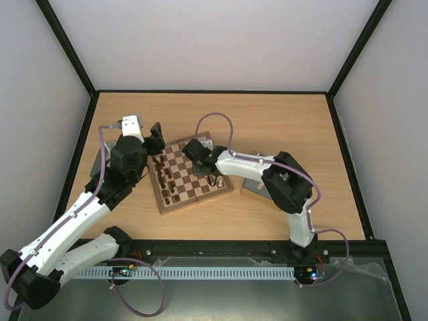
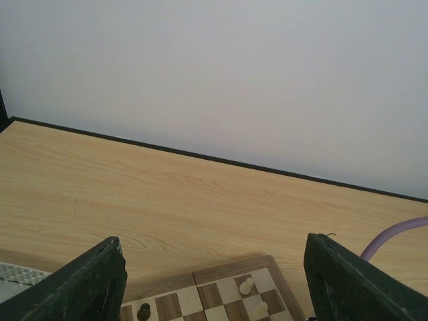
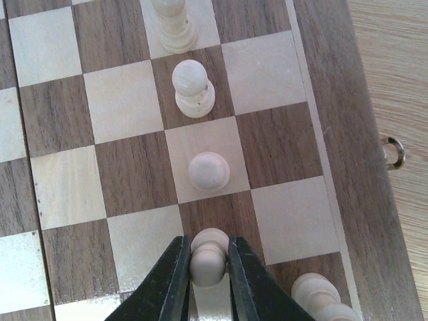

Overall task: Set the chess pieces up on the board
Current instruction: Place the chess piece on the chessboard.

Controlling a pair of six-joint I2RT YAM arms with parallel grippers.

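Top external view. Board (image 1: 200,198) lying askew on the bench (image 1: 281,120), between my two arms. My left pincer (image 1: 157,137) hangs just off its far left corner, and my right pincer (image 1: 194,155) is over the squares. The chess pieces (image 1: 215,180) stand along both sides, too small here to count.

Left wrist view. My left pincer (image 2: 214,246) is spread wide, with nothing between the fingers. Below and ahead of it are a corner of the board (image 2: 221,267), two pale pieces (image 2: 247,285) and one dark piece (image 2: 144,311).

Right wrist view. My right pincer (image 3: 208,261) is pinching a pale pawn (image 3: 208,242) by the head, low over the board. I cannot tell whether its foot is down. Straight ahead of the tips is a line of pale pawns (image 3: 208,171). Another cream piece (image 3: 319,293) stands close beside my right finger.

Hazards, by my judgement:
- Spreading the right pincer could knock that neighbour.
- A pawn let go tilted, or astride two squares, may topple into the line ahead.
- Lifting away crooked could drag it off its square.
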